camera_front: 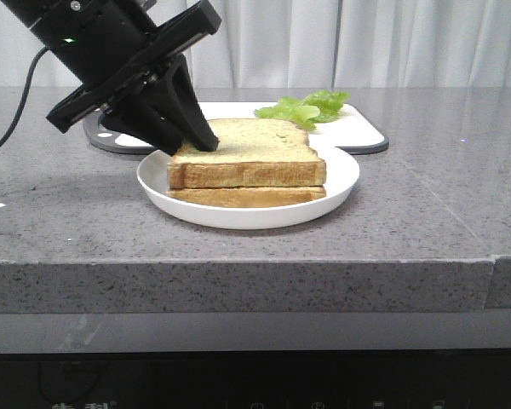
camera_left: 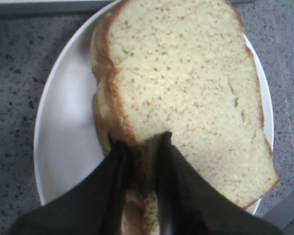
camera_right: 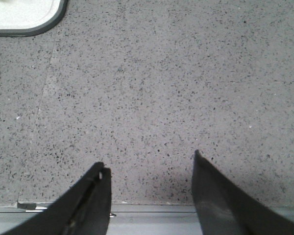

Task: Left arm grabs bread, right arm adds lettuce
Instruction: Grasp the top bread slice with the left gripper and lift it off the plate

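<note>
The bread (camera_front: 255, 158), a thick toast slice with a pale speckled face, lies on top of a thinner slice (camera_front: 247, 197) on a white plate (camera_front: 341, 175). My left gripper (camera_front: 203, 141) comes down from the upper left and is shut on the bread's left crust edge. In the left wrist view the two black fingers (camera_left: 176, 176) pinch the crust of the bread (camera_left: 186, 73). The lettuce (camera_front: 302, 108) lies on a white tray behind the plate. My right gripper (camera_right: 149, 161) is open and empty over bare grey counter; it is out of the front view.
The white tray with a dark rim (camera_front: 358, 132) stands behind the plate; its corner shows in the right wrist view (camera_right: 24, 14). The grey speckled counter (camera_front: 426, 213) ends in a front edge. A black cable (camera_front: 17, 111) hangs at the left.
</note>
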{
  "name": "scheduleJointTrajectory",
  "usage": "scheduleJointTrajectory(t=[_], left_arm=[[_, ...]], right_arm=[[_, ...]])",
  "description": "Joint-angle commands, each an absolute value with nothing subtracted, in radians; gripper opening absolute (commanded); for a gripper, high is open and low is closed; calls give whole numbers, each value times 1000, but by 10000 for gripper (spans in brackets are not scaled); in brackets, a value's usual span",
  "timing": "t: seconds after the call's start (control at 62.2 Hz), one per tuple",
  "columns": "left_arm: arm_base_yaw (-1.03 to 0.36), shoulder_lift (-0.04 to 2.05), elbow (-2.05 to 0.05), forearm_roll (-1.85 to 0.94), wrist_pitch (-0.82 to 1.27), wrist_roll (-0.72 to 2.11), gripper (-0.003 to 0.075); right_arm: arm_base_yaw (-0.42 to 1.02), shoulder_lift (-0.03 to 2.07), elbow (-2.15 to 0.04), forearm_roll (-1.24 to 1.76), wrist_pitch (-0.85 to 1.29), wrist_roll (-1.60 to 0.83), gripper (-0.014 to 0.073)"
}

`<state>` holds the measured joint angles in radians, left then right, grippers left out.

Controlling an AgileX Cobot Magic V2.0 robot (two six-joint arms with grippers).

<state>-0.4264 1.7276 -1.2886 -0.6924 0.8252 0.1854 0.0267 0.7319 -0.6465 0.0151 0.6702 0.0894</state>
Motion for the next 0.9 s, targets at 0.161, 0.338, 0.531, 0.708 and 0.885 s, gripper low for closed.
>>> scheduleJointTrajectory(t=[0.161, 0.338, 0.531, 0.708, 0.885], left_arm=[[-432, 1649, -1322, -708, 836, 189, -20], [-432, 1556, -1329, -698, 836, 192, -20], [-432, 1399, -1325, -628, 848, 192, -20], [-432, 1220, -1275, -499, 813, 161, -20], [-385, 1061, -1161, -371, 806, 67, -20]], right_arm=[[21, 735, -679, 14, 617, 83, 405], [21, 735, -679, 14, 617, 83, 405], [21, 735, -679, 14, 616, 83, 405], [21, 735, -678, 17, 616, 83, 405], [21, 735, -678, 41, 615, 83, 405]])
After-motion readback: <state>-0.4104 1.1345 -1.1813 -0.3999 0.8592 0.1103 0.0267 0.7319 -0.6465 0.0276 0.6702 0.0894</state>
